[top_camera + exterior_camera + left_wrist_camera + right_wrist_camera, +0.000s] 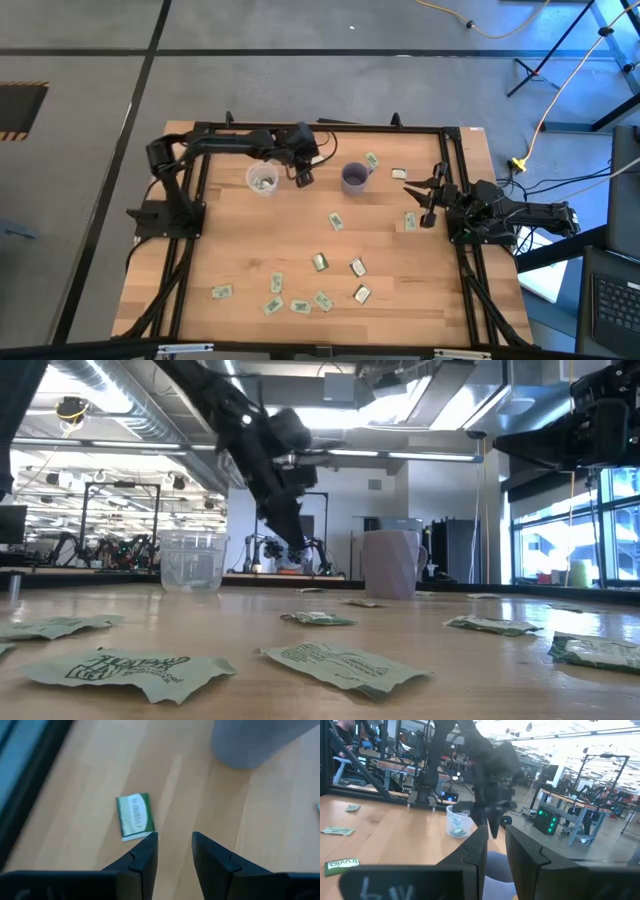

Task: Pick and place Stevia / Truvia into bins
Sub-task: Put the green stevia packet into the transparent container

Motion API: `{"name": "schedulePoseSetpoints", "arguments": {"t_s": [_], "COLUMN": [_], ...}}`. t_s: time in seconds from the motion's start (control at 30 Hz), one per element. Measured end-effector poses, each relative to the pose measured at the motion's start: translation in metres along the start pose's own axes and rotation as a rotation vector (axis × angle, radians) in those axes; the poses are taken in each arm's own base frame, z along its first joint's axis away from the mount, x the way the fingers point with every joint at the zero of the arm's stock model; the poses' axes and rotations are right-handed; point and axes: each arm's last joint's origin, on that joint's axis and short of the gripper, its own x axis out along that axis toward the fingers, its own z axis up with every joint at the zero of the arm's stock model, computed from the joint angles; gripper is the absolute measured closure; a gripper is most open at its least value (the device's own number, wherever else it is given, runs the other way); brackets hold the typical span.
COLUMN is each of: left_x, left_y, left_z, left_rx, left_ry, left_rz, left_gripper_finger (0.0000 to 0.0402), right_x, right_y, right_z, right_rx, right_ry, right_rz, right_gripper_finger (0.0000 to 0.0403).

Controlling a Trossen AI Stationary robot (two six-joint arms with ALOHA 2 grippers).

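Packets (pixel 320 262) scattered flat over the bench (pixel 240 250), mostly near edge, few by mug (pixel 354 177); some already in clear cup (pixel 262 181). L pincer (pixel 303 178) hangs btwn cup & mug, fingers (pixel 145 857) apart w/ nothing in them (prob. just past a drop). One packet (pixel 134 816) lies just beside its tips. R pincer (pixel 428 218) waits at the right edge, narrow gap, empty, near packet (pixel 409 221): likely its next pick.

Grey floor (pixel 300 30) (crossed by a yellow cable (pixel 560 85)), exposed ducts (pixel 130 400) overhead.
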Motion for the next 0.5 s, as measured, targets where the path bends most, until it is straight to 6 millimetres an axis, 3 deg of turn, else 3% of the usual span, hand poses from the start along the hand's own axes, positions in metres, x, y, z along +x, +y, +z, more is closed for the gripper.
{"name": "schedulePoseSetpoints", "arguments": {"t_s": [0.23, 0.5], "left_x": [0.029, 0.052], "left_y": [0.015, 0.016], "left_z": [0.014, 0.011], "left_rx": [-0.024, -0.017], "left_ry": [0.027, 0.141], "left_rz": [0.007, -0.003], "left_gripper_finger": [0.0286, 0.0292], "right_x": [0.000, 0.000], "right_y": [0.000, 0.001], "right_z": [-0.001, -0.002], "right_rx": [-0.003, -0.009], "right_ry": [0.006, 0.022], "right_rz": [0.002, 0.006], "right_gripper_finger": [0.0328, 0.0328]}}
